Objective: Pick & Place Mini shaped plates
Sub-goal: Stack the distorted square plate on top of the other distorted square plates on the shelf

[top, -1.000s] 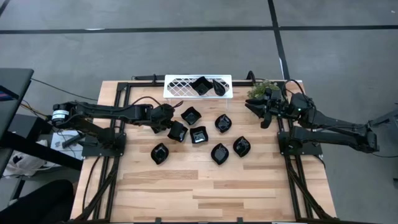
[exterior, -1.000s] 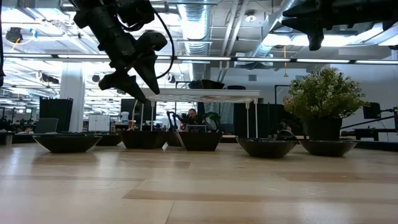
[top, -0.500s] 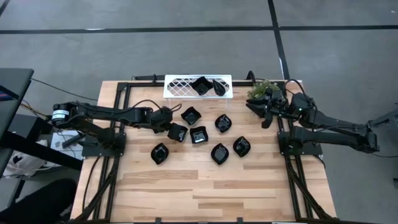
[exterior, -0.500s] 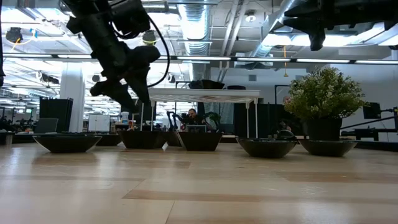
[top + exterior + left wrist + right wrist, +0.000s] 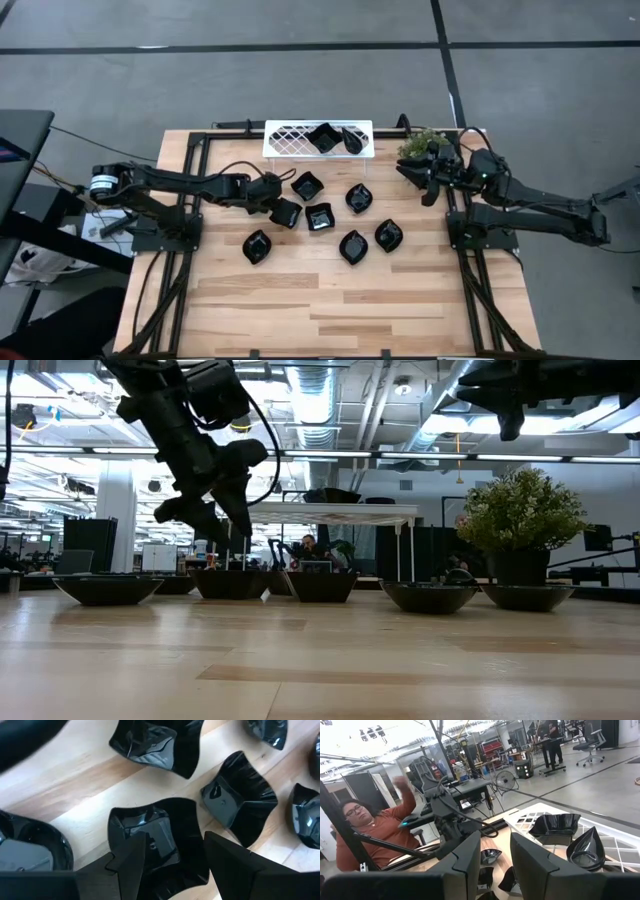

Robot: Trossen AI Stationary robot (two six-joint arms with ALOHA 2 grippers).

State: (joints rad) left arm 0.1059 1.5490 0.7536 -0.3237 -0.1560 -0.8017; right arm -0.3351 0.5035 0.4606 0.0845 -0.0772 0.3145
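Several glossy black mini plates lie on the wooden table [image 5: 330,300]; two more rest in the white lattice tray [image 5: 300,138] at the far edge. My left gripper [image 5: 272,196] is open and hovers over a wavy-edged square plate [image 5: 286,212], which lies flat on the table. In the left wrist view its fingers [image 5: 132,862] stand on either side of that plate [image 5: 160,837], and in the low view the gripper [image 5: 215,520] is above plate height. My right gripper [image 5: 425,178] is open and empty, raised at the table's far right beside a potted plant [image 5: 425,146].
Other plates lie close around the wavy square one: a square [image 5: 307,185], a square [image 5: 319,217] and a leaf shape [image 5: 258,246]. Black frame rails run along both table sides. A person [image 5: 367,832] sits beyond the table. Bare wood lies toward the near edge.
My left gripper has moved a little toward the table's right edge and down, and now stands over the wavy-edged square plate. Its fingers stay open. No plate has moved.
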